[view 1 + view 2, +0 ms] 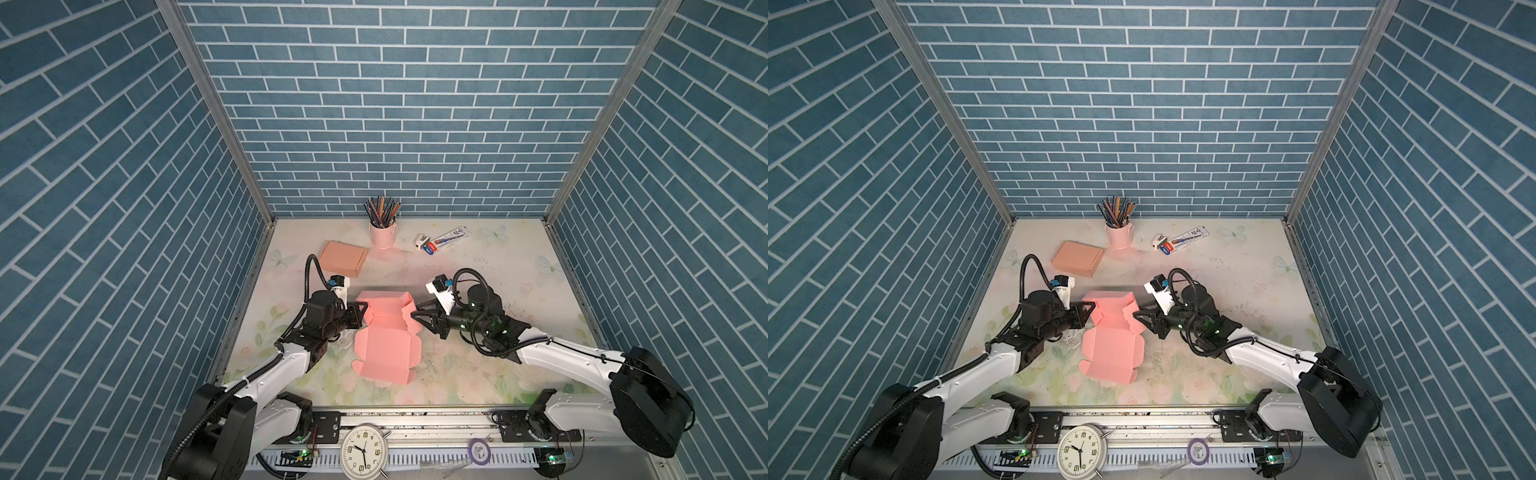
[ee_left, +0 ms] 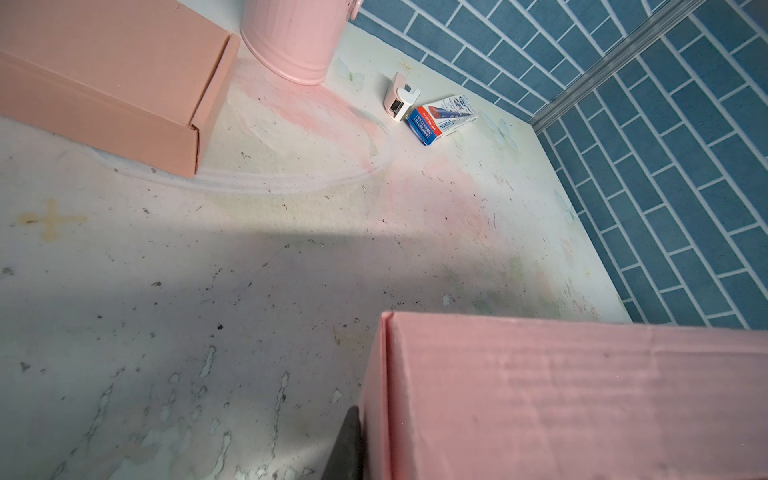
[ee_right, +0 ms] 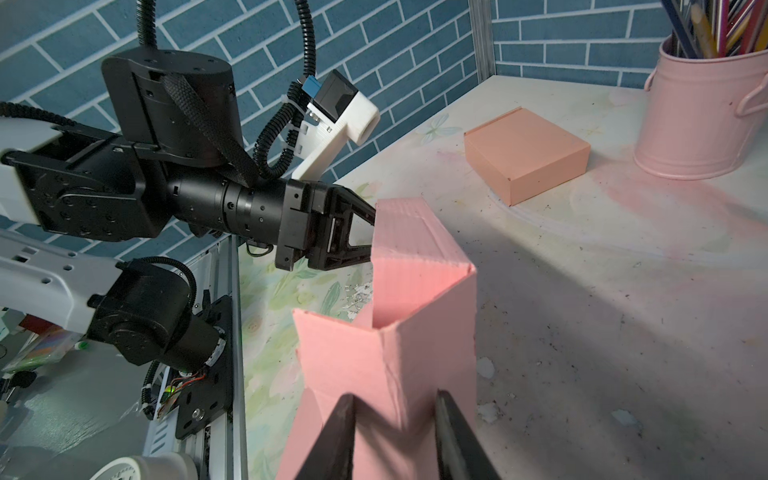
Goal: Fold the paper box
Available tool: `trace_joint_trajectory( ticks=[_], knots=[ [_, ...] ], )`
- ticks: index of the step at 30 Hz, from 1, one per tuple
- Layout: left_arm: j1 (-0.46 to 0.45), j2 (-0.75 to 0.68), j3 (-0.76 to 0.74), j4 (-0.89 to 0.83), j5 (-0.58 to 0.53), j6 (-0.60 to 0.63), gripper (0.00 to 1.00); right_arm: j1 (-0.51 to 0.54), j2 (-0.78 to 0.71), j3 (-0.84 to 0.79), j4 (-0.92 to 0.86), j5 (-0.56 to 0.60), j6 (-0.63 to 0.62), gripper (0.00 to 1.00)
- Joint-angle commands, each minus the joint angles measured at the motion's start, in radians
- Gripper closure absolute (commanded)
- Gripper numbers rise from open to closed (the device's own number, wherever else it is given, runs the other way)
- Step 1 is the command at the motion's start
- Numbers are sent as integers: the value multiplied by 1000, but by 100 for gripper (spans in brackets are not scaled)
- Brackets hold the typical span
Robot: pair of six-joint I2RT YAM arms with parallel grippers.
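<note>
A numbered clock [image 1: 363, 453] sits outside the desk's [image 1: 478, 374] near edge. Mid-desk lies the half-folded pink paper box [image 1: 384, 336]. The left gripper [image 1: 362, 313] pinches its left wall, and the right gripper [image 1: 413, 314] is part-open astride its right flap. Toward the far edge: closed peach box [image 1: 344, 258], pencil bucket [image 1: 383, 235], small white device [image 1: 422, 241], blue-and-red carton [image 2: 442, 118], print unreadable.

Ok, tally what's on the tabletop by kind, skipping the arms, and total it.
Paper boxes: 2, the half-folded pink paper box and the folded peach box
Pink bucket of pencils: 1
Small white device: 1
Printed carton: 1
Total: 5
</note>
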Motion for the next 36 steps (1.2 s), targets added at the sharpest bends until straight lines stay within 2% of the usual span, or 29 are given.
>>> trace_joint_trajectory(
  ticks=[1, 16, 22, 29, 36],
  knots=[
    [-5, 8, -3, 31, -28, -14, 85, 19, 27, 50, 3, 66, 2, 63],
    [-41, 5, -25, 41, -151, -58, 86, 112, 169, 188, -145, 384, 62, 60],
    [-100, 15, -24, 56, -238, -89, 87, 123, 202, 241, -235, 524, 68, 60],
    [-163, 63, -14, 68, -323, -104, 86, 123, 225, 260, -251, 626, 38, 62],
    [-217, 85, 1, 75, -358, -126, 86, 134, 257, 304, -299, 721, -23, 68]
  ],
)
